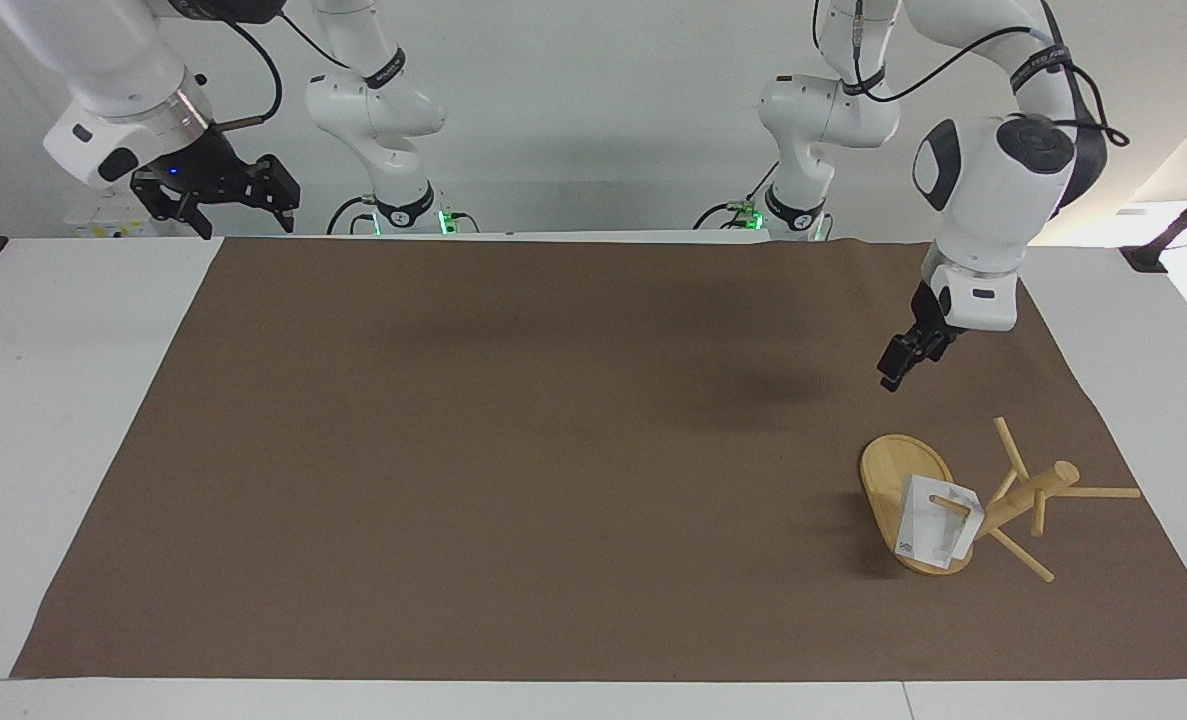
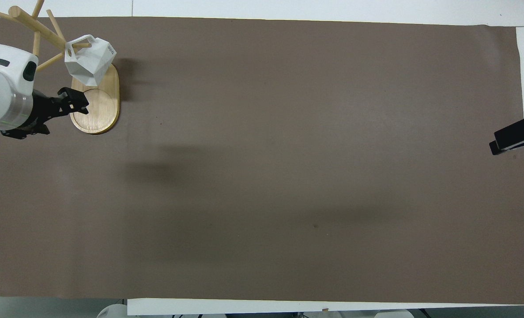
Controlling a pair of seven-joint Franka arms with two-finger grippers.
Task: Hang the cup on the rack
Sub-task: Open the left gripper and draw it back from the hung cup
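At the left arm's end of the table point(image 1: 73, 420), I see the cup point(image 1: 931, 532) hanging by its handle on a peg of the rack point(image 1: 993, 500), over the rack's oval base. My left gripper point(image 1: 893, 372) is up in the air above the brown mat point(image 1: 513, 450), apart from the rack, fingers spread and holding nothing. My right gripper point(image 1: 243, 205) waits raised at its own end, fingers spread.
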